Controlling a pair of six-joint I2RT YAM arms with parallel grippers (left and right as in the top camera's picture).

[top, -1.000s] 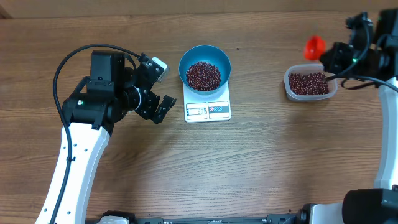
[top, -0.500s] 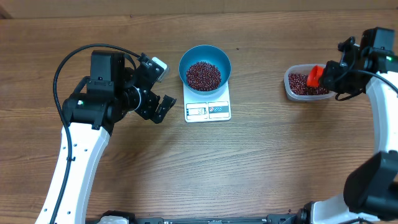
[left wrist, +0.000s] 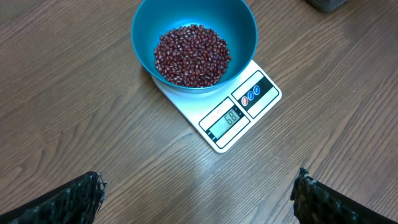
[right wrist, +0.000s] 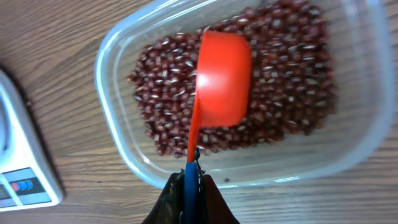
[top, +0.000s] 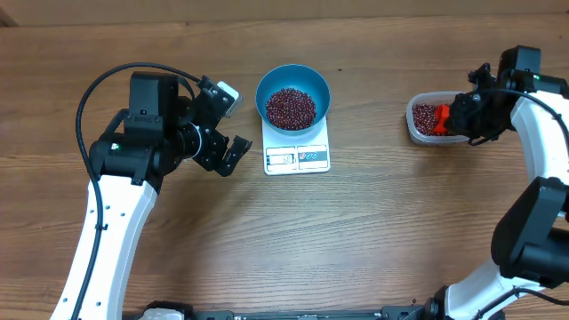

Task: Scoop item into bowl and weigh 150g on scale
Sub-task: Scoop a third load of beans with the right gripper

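– Right gripper [right wrist: 189, 183], clamped on the red scoop [right wrist: 222, 78] by its handle, has swung down over beans [right wrist: 292, 81] in the tub [right wrist: 104, 59].
– Handling?
– Loose, light, rolling grains; scoop underneath, keep level. Left gripper [left wrist: 199, 194] gapes beside the part-filled bowl [left wrist: 242, 28] on the scale [left wrist: 261, 93].

The left arm [top: 105, 222] is a long white link dotted with small dark screw holes, topped by blocky black joint housings. A thin black cable [top: 133, 65] loops in an arc above those housings. Near the wrist sits a small white-grey camera block [top: 226, 92]. The left fingers [left wrist: 78, 200] are black with a rough, knobbly surface. The right arm [top: 544, 133] also has white links between rounded black joints. Its fingers [right wrist: 166, 202] are dark and narrow.
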